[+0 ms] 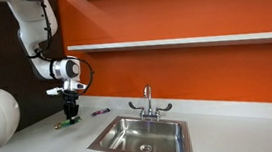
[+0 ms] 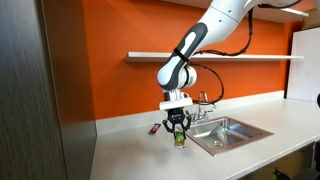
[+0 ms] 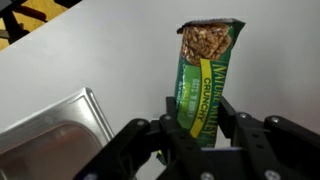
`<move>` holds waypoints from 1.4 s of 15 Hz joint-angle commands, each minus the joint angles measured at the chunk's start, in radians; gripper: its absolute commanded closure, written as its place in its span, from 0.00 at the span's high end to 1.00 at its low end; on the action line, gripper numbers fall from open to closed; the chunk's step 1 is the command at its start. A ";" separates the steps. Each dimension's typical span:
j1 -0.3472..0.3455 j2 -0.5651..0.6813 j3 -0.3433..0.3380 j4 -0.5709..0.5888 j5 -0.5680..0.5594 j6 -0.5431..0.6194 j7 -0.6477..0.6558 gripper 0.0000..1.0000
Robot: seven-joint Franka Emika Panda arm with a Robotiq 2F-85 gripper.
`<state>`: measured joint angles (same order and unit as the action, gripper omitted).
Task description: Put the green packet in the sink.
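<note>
The green packet (image 3: 205, 80) is a flat granola-bar wrapper with yellow lettering. My gripper (image 3: 197, 112) is shut on one end of it, and the packet sticks out beyond the fingers. In both exterior views the gripper (image 1: 71, 114) (image 2: 179, 131) hangs just above the white counter with the packet (image 1: 71, 119) (image 2: 179, 139) roughly level, to the side of the sink. The sink (image 1: 142, 136) (image 2: 235, 132) is a steel basin with a round drain; its corner shows in the wrist view (image 3: 55, 125).
A chrome two-handled faucet (image 1: 149, 105) stands behind the basin. A small thin purple object (image 1: 99, 113) (image 2: 156, 128) lies on the white counter (image 1: 42, 140) near the orange wall. A shelf (image 1: 173, 42) runs along the wall above.
</note>
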<state>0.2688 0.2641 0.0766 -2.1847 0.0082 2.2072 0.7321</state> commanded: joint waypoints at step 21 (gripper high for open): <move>-0.263 -0.177 -0.137 -0.226 -0.045 0.140 -0.384 0.18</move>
<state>0.0458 0.0809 -0.0484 -2.4158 -0.0412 2.3227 0.4220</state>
